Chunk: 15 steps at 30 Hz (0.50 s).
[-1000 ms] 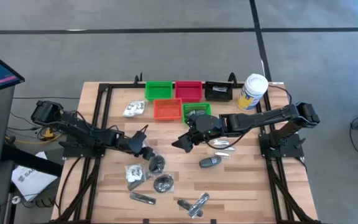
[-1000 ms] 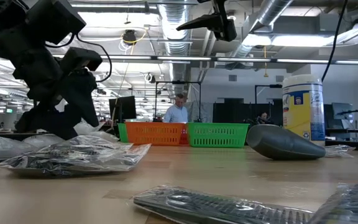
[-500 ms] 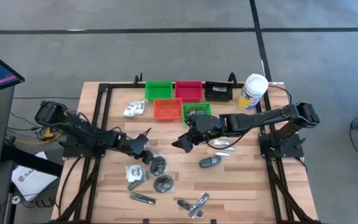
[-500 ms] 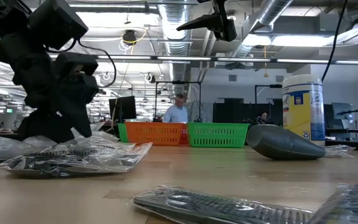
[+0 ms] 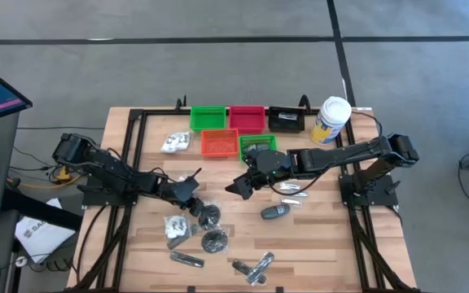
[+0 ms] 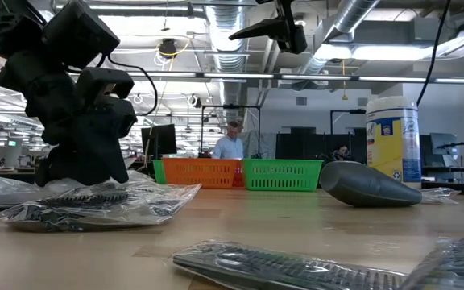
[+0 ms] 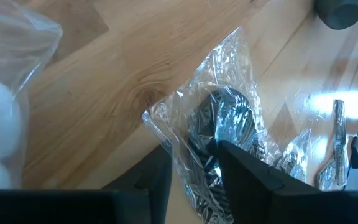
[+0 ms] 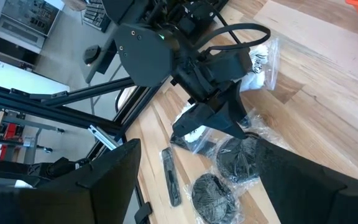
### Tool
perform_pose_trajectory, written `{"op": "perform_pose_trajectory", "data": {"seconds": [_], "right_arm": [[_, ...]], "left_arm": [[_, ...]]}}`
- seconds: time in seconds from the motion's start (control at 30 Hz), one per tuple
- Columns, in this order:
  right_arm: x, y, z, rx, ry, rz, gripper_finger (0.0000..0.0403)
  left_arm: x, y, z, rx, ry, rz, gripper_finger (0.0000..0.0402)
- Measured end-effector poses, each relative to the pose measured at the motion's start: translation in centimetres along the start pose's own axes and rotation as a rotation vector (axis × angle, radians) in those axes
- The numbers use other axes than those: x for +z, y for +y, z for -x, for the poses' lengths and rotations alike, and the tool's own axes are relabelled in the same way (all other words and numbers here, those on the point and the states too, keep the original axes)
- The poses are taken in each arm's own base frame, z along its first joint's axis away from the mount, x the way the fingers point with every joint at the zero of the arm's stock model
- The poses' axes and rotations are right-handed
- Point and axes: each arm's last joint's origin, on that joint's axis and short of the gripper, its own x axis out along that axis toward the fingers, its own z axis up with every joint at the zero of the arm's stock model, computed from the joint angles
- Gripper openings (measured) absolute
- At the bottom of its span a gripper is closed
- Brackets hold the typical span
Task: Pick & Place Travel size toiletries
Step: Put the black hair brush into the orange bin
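My left gripper [image 5: 199, 203] is down at a clear packet holding a black round piece [image 5: 208, 216], left of the table's middle. Its open fingers straddle the packet's end [image 7: 194, 168]; the low view shows it over the packet [image 6: 103, 201]. My right gripper [image 5: 238, 189] hangs open high above the table's middle, touching nothing [image 6: 264, 28]. More toiletries lie about: a packet with white contents [image 5: 175, 142], a dark grey oval [image 5: 274, 212], silvery tubes [image 5: 291, 194], and further packets [image 5: 177, 228] [image 5: 214, 241] near the front. My left gripper comes at the packet slanting down from the table's left. One fingertip [image 7: 232, 155] rests on the plastic over the black piece, the other [image 7: 160, 171] stands at the packet's edge. The crumpled plastic end [image 7: 188, 149] lies between them. The packet lies flat on the table.
Green [image 5: 208, 119], red [image 5: 247, 119] and black [image 5: 285, 120] trays line the far edge, with orange [image 5: 219, 142] and green [image 5: 257, 145] trays before them. A tall white canister [image 5: 330, 120] stands at the far right. Slim packets [image 5: 187, 259] [image 5: 255, 267] lie at the near edge.
My left gripper has gone down and toward the table's near edge, onto the packet with the black round piece, rolling slightly as it went. The packet has stayed on the table. My right gripper has kept still.
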Motion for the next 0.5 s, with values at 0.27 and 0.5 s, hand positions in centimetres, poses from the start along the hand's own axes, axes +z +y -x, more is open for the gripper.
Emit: {"op": "perform_pose_trajectory", "data": {"seconds": [0.27, 0.5], "right_arm": [[0.00, 0.00, 0.00, 0.000, 0.000, 0.000, 0.0306], [0.00, 0.00, 0.00, 0.000, 0.000, 0.000, 0.0306]], "left_arm": [[-0.02, -0.01, 0.00, -0.004, 0.008, -0.003, 0.0030], [-0.06, -0.09, 0.00, -0.019, 0.024, -0.026, 0.0005]]}}
